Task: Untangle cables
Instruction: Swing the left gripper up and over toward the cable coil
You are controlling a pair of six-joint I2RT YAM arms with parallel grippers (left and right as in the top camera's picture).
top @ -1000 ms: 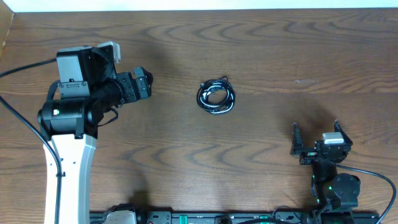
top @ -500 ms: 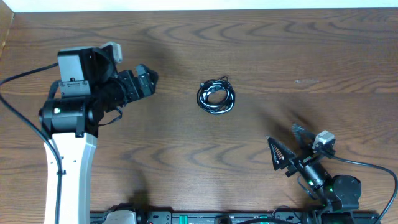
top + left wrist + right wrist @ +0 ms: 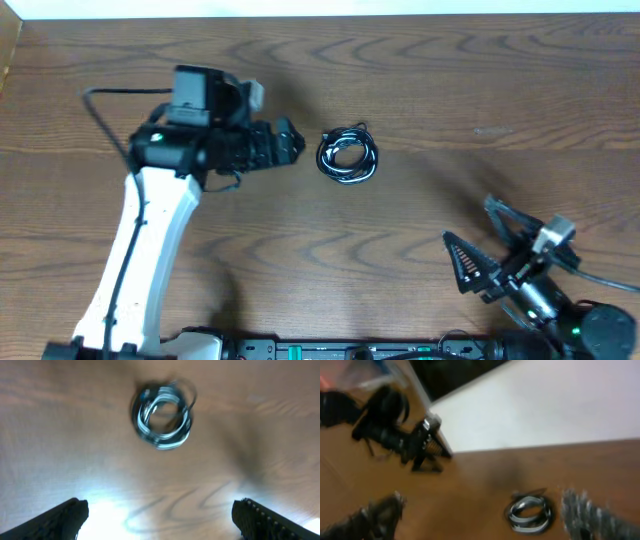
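**Untangling not started: cords in one bundle, both pincers empty**

Task item: small tight coil of thin flexible cords (image 3: 348, 157), mostly black with pale/white strands showing. It lies flat on the brown wood-grain surface (image 3: 450, 90), about mid-width and a bit toward the far side. All the cords are wound into one ring. Single cords can't be told apart, and the plug ends are too small or blurred to pick out. A short loop or end pokes out at the far-right edge of the coil.

Left pincer (image 3: 288, 143): just left of the coil, pointing at it, near but not touching. The left wrist view shows its two tips spread wide with bare surface between them and the coil ahead, farther out. So it is open and holds nothing.

Right pincer (image 3: 483, 242): near-right corner, well apart from the coil, fingers splayed wide, nothing between them. Its wrist view is blurred; the coil shows low in frame.

Progress: nothing done as far as visible, since no cord is pulled free or laid out. Everything is left to do: reach the coil, take hold, loosen the ring, separate each cord. Judgement: approach stage, with the left arm likeliest to make first contact.
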